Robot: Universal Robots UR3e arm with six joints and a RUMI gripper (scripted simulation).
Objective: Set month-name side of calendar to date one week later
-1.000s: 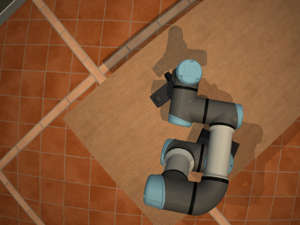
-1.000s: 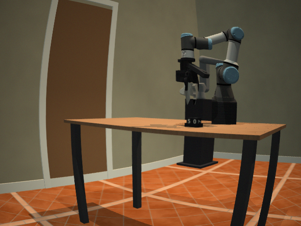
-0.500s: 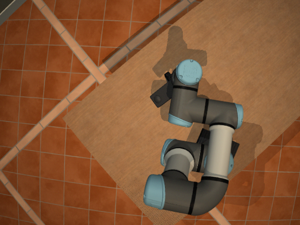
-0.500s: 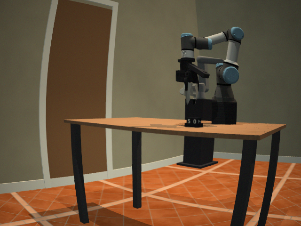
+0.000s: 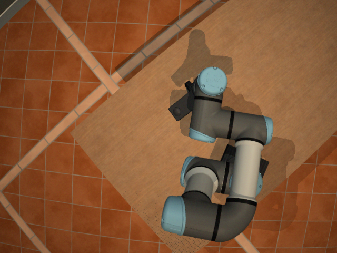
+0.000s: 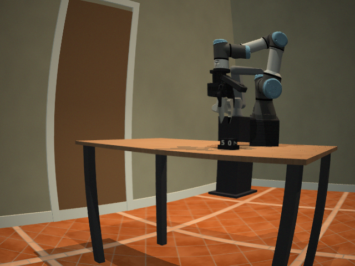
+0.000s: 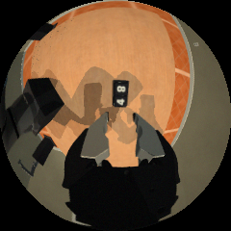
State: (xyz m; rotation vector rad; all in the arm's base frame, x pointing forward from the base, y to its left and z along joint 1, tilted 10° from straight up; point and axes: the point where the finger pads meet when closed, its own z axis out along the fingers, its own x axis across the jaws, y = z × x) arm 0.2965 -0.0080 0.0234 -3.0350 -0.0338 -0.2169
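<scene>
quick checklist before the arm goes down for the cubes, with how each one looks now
- Jaws parted, nothing between them: ok
- Jaws clear above the calendar: ok
- Both cubes side by side in the calendar: ok
- Digits on the side facing the exterior view, 5 and 0, upright: ok
- Date on the month-name side readable: cannot tell, no view shows that side fully
- Cubes seated flat in the tray: cannot tell, too small

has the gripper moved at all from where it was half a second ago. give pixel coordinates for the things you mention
No; in the exterior view the gripper [image 6: 225, 121] [image 7: 120, 113] hangs over the calendar [image 6: 228, 143] [image 7: 120, 93], in the same place against the door frame.
</scene>
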